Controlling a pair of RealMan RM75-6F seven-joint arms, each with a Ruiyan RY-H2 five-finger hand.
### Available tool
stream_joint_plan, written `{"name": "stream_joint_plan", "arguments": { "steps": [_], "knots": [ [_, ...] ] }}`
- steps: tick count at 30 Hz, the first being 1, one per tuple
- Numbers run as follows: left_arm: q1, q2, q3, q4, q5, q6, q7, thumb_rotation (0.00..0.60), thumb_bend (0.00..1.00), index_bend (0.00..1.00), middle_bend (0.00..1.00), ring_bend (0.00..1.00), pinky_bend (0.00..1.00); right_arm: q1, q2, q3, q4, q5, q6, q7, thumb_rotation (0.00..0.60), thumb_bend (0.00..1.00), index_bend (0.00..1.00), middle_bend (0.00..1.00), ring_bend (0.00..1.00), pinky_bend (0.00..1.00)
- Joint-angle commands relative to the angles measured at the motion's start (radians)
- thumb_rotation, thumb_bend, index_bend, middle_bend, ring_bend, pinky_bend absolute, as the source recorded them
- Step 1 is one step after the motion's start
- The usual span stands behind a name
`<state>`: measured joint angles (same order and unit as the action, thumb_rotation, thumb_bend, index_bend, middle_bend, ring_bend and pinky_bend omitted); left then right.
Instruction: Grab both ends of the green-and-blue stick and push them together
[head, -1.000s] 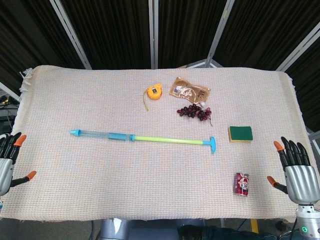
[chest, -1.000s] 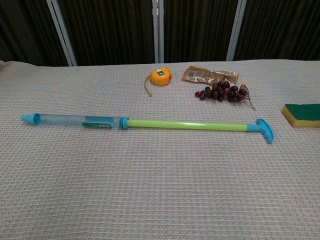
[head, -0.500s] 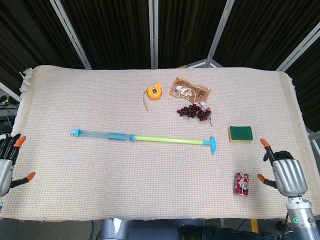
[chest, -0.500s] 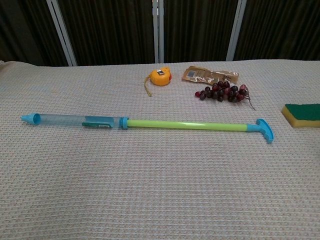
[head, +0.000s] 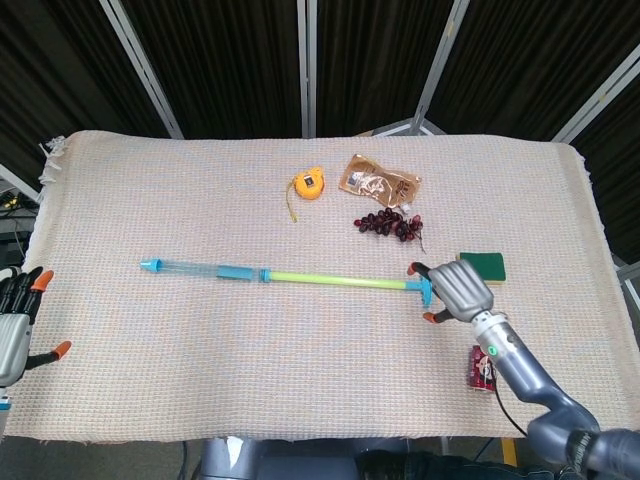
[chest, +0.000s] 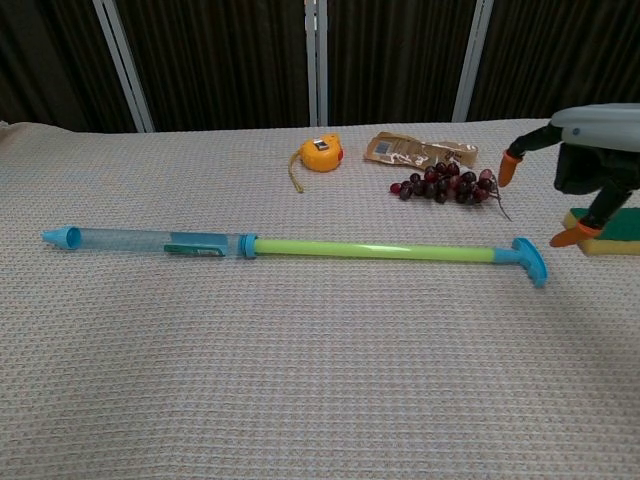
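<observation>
The green-and-blue stick (head: 300, 277) (chest: 370, 249) lies across the middle of the cloth. Its clear blue tube points left, and its blue T-handle (head: 425, 289) (chest: 530, 260) is at the right end. My right hand (head: 458, 290) (chest: 590, 160) hovers just right of and above that handle, holding nothing, with orange-tipped fingers spread on either side of it. My left hand (head: 15, 325) stays at the table's left edge, far from the tube's tip (head: 150, 265), fingers apart and empty. It does not show in the chest view.
A yellow tape measure (head: 308, 184), a snack packet (head: 378, 180) and a bunch of dark grapes (head: 388, 224) lie behind the stick. A green sponge (head: 487, 264) sits right behind my right hand. A red can (head: 484, 368) lies near the front right edge.
My right hand has swept from the right table edge inward to the stick's T-handle and now shows in the chest view. The left hand and the stick have not moved.
</observation>
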<state>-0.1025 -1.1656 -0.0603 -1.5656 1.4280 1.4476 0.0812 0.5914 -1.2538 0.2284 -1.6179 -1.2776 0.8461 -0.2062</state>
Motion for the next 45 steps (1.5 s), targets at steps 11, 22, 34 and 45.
{"name": "stream_joint_plan", "arguments": {
  "steps": [11, 22, 34, 45],
  "knots": [
    [-0.01, -0.021, -0.009, 0.029, -0.043, -0.032, 0.019, 0.6, 0.0, 0.0, 0.0, 0.0, 0.0, 0.189, -0.262, -0.006, 0.249, 0.289, -0.111, -0.248, 0.6, 0.18, 0.46, 1.0, 1.0, 1.0],
    [-0.013, -0.025, -0.009, 0.038, -0.051, -0.043, 0.019, 0.6, 0.0, 0.0, 0.0, 0.0, 0.0, 0.211, -0.319, -0.053, 0.351, 0.358, -0.077, -0.327, 0.6, 0.2, 0.48, 1.0, 1.0, 1.0],
    [-0.018, -0.031, -0.007, 0.037, -0.052, -0.05, 0.033, 0.6, 0.0, 0.0, 0.0, 0.0, 0.0, 0.205, -0.31, -0.084, 0.375, 0.368, -0.074, -0.315, 0.6, 0.21, 0.5, 1.0, 1.0, 1.0],
    [-0.019, -0.034, -0.005, 0.037, -0.056, -0.053, 0.04, 0.6, 0.0, 0.0, 0.0, 0.0, 0.0, 0.204, -0.337, -0.104, 0.434, 0.322, -0.069, -0.284, 0.6, 0.24, 0.51, 1.0, 1.0, 1.0]
  ]
}}
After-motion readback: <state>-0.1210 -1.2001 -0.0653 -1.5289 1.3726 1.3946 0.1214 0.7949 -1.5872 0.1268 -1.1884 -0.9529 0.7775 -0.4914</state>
